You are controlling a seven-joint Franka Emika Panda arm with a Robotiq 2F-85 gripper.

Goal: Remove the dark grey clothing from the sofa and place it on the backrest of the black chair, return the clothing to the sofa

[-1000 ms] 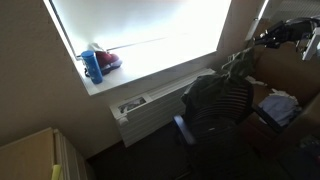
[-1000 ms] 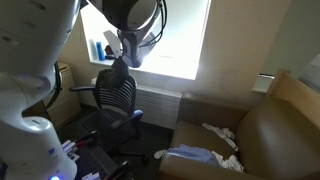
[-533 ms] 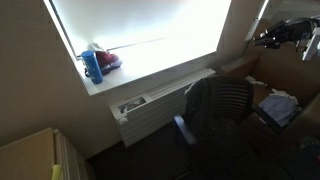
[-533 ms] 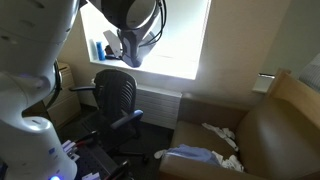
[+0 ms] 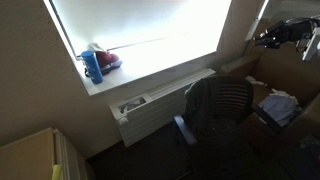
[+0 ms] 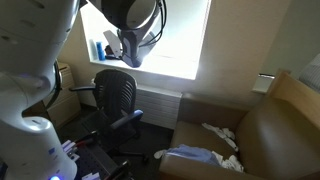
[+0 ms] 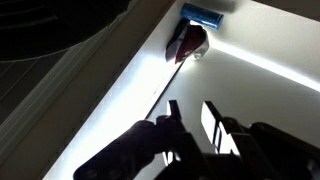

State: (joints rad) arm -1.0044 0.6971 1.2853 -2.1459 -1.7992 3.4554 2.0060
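The black chair [image 5: 222,108] [image 6: 116,93] stands under the window, its slatted backrest showing in both exterior views. My gripper [image 5: 270,35] [image 6: 130,55] [image 7: 192,108] hovers above the backrest. Its jaws stand apart, with only the grey window shade between them. Nothing hangs from it. A solid dark patch [image 5: 197,100] covers the window side of the backrest; I cannot tell whether it is the dark grey clothing. The brown sofa [image 6: 275,125] [image 5: 300,70] stands beside the chair.
White and pale blue cloth items [image 6: 192,153] [image 5: 280,105] lie on the sofa seat. A blue bottle [image 5: 92,66] [image 7: 200,15] and a red object [image 5: 108,60] [image 7: 186,42] stand on the window sill. A white heater [image 5: 150,108] runs under the sill.
One second ago a dark garment hung from my gripper above the chair's backrest. It no longer hangs there, and the backrest's slats now show. The gripper has stayed in place.
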